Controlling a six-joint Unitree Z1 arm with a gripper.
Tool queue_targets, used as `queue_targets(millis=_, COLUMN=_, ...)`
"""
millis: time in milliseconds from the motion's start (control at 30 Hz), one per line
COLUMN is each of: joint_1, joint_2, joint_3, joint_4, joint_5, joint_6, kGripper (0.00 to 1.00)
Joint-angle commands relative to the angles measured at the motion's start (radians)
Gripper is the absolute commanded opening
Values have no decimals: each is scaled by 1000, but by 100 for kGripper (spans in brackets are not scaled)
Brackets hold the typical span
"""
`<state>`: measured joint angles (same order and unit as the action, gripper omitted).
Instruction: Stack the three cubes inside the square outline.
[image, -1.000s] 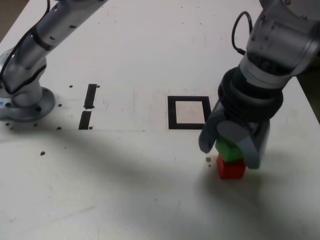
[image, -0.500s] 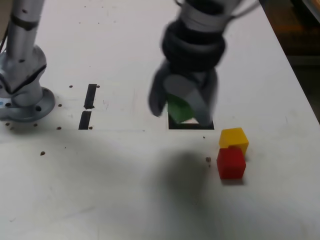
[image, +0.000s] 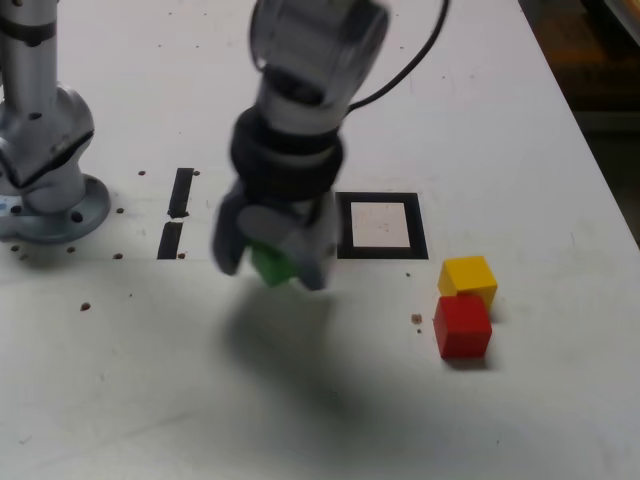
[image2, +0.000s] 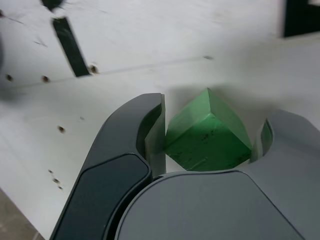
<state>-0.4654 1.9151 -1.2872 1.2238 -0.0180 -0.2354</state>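
Wrist view showed the green cube (image2: 207, 132) clamped between the part-closed gripper (image2: 210, 140) jaws. Carrying was judged underway; next, it needed lowering beside the square outline (image: 380, 225).

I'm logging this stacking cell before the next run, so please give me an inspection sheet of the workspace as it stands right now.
Surface: white table, scuffed, with small dark specks and holes.
Job's things: green cube in the end effector, above the table on the exterior view's left of the square outline; the outline holds nothing. Yellow cube and red cube sit on the table touching, to the outline's right in that view.
Clutter: two short black strips.
End effector: end effector shut on the green cube.
Cables: black cable looping off the arm.
Surroundings: arm base at the exterior view's left; dark floor past the table's right edge.
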Motion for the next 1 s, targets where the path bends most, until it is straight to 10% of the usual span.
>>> queue_targets(millis=0, joint_1=0, joint_2=-18, joint_3=41, joint_4=-9, joint_5=-1, joint_6=0, kGripper=32)
queue_targets(millis=500, joint_1=17, joint_2=-5, joint_3=143, joint_4=-154, joint_5=-10, joint_6=8, kGripper=36)
queue_targets(millis=800, joint_1=24, joint_2=-29, joint_3=176, joint_4=-176, joint_5=-48, joint_6=-3, kGripper=80)
queue_targets(millis=967, joint_1=19, joint_2=-74, joint_3=124, joint_4=-136, joint_5=-37, joint_6=-47, kGripper=89)
